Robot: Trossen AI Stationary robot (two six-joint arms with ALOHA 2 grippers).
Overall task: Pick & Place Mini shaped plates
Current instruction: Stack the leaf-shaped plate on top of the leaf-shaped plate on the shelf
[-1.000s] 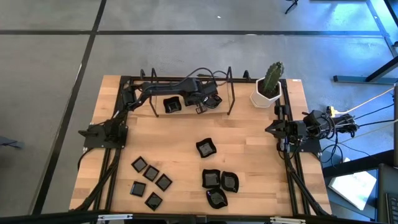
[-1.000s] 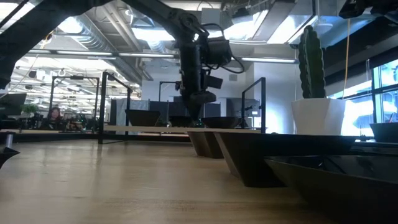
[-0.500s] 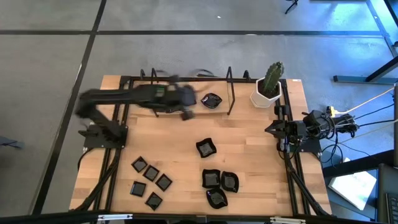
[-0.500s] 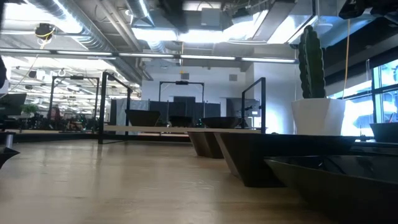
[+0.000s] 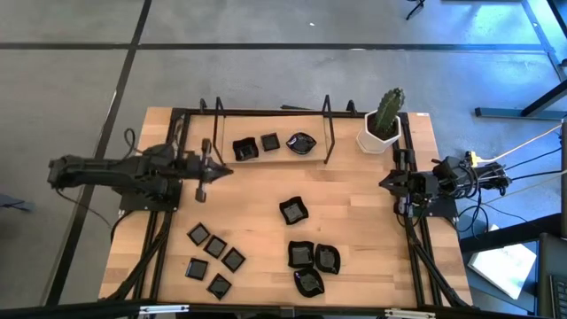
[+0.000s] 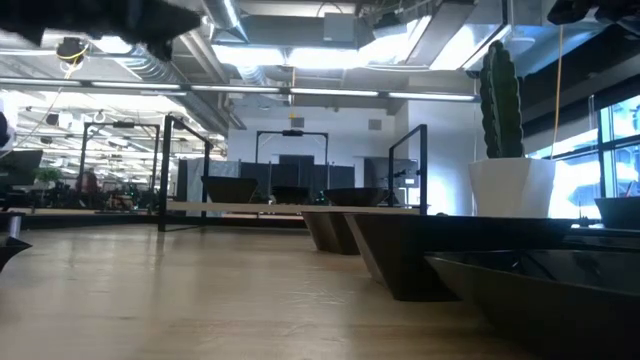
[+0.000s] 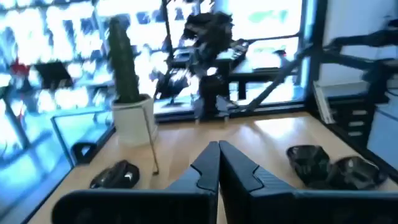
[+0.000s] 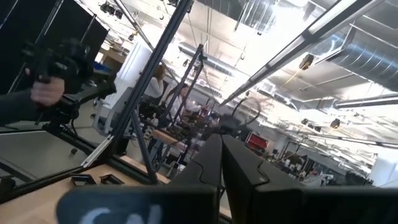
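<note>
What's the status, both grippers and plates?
Left gripper shut, empty, over left table. Right gripper shut, parked at right edge. Three plates on rack, rest on table. Nothing blocking.

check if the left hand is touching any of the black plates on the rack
Apart. In the high view the left hand, shut and empty, sits over bare wood, with clear table between it and the nearest rack plate.

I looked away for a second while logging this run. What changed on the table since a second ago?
The left gripper, then over the rack at the table's far edge, swung back to the left side; its jaws are shut and empty. The rack now holds three plates: a raised-rim square, a small square and a wavy-edged one. The right gripper, cactus pot and the plates on the table stayed put.
</note>
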